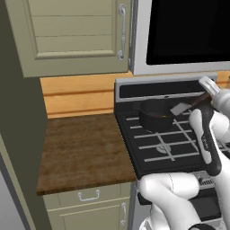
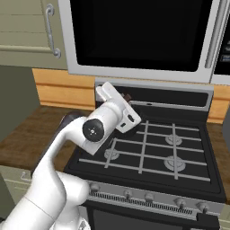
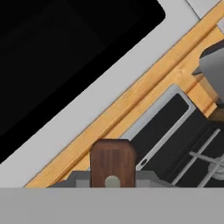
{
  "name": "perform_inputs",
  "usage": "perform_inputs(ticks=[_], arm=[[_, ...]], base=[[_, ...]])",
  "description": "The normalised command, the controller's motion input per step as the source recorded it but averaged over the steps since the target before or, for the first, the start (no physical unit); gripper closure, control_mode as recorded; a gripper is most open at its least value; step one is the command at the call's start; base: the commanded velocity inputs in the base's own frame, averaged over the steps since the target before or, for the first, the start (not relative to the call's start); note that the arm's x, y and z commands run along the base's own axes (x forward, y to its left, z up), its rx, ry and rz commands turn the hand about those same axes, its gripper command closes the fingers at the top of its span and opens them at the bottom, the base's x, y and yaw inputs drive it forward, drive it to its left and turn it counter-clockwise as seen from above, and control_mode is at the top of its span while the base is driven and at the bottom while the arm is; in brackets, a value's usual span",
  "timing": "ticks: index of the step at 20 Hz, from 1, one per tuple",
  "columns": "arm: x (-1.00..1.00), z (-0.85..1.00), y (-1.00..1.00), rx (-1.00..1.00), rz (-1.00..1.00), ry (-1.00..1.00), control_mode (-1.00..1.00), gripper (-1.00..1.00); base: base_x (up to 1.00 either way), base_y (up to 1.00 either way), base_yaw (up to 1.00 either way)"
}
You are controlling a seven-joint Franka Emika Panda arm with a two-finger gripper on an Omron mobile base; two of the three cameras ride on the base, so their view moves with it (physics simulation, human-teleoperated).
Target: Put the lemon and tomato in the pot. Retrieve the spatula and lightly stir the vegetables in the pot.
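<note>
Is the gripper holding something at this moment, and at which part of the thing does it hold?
Yes. The gripper is shut on the spatula, holding it at the end of the brown wooden handle; the grey blade hangs over the pot.

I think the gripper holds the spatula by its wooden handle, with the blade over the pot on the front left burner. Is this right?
Not quite: the pot sits on the back left burner, as the left base view shows. The gripper does hold the spatula by its wooden handle, blade over the pot.

Wooden counter [image 1: 85, 150], black stove [image 2: 152, 152], olive cabinets [image 1: 72, 36], microwave [image 2: 139, 36]
</note>
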Motion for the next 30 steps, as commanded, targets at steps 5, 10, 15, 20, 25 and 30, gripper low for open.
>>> perform_inputs(ticks=[5,10,15,20,25,30], arm=[[0.69,-0.47,0.00,0.25,0.00,0.04,-1.00,1.00],[0.79,-0.37,0.00,0.17,0.00,0.00,-1.00,1.00],[0.78,-0.40,0.00,0.02,-0.02,0.00,-1.00,1.00],[0.67,-0.38,0.00,0.00,-0.04,0.00,-1.00,1.00],[0.64,-0.32,0.00,-0.03,-0.06,0.00,-1.00,1.00],[0.56,-0.35,0.00,-0.11,-0.06,0.00,-1.00,1.00]], base=[[0.00,0.00,0.00],[0.00,0.00,0.00],[0.00,0.00,0.00],[0.00,0.00,0.00],[0.00,0.00,0.00],[0.00,0.00,0.00]])
